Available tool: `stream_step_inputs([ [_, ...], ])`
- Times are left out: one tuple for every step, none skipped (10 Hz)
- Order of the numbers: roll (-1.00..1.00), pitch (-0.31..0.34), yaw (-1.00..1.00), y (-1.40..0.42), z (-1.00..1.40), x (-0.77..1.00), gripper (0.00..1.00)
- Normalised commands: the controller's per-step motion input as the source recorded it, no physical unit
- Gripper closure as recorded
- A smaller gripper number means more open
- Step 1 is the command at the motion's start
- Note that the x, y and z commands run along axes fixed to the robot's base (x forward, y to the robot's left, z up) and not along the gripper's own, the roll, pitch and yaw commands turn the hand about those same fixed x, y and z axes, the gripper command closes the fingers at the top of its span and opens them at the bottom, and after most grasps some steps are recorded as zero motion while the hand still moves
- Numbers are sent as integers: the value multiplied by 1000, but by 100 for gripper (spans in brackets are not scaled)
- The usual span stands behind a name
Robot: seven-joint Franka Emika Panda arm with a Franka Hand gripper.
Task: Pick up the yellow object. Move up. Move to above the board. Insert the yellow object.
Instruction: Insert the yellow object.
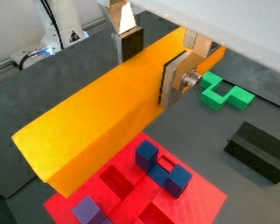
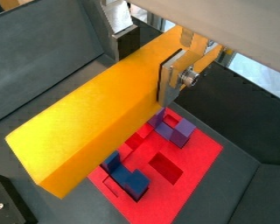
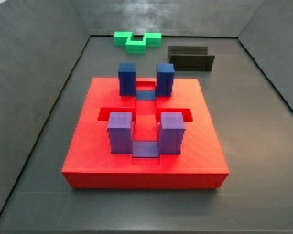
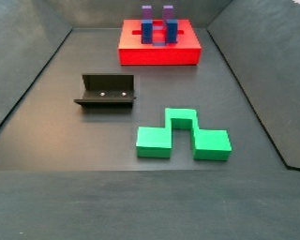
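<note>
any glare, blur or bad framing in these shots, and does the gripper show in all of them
In both wrist views the yellow object crosses the frame, evenly lit, held in the gripper, whose nearest finger looks soft and close. A wrist view shows a bright washed-out strip along one edge. In a side view the board is sharp with a pale sheen on the floor behind; neither side view shows the gripper.

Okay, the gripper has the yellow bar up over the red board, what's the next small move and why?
Probably a slow descent. In both wrist views the gripper is shut on the yellow bar, which hangs above the board near the blue posts; neither side view shows it, so check alignment first.
</note>
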Motion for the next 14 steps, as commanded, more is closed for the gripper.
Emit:
stream_step_inputs([
  [0,-51,0,-60,-226,0,100],
  [0,-83,0,-77,-254,17,100],
  [0,-71,0,-60,-229,86,100],
  [0,-74,0,-63,-243,54,100],
  [-6,-91,-31,-151,-351,197,100],
  [-39,-10,-46,-163,-343,300,100],
  [-20,-10,0,-203,-329,243,100],
  [0,0,0,-214,-191,277,100],
  [33,0,0,-231,-234,243,100],
  [86,0,0,-251,-306,203,100],
  [166,0,63,-283,-371,171,100],
  [244,30,23,-297,-414,209,100],
  [276,43,0,-191,-454,274,100],
  [317,57,0,-109,-486,280,100],
])
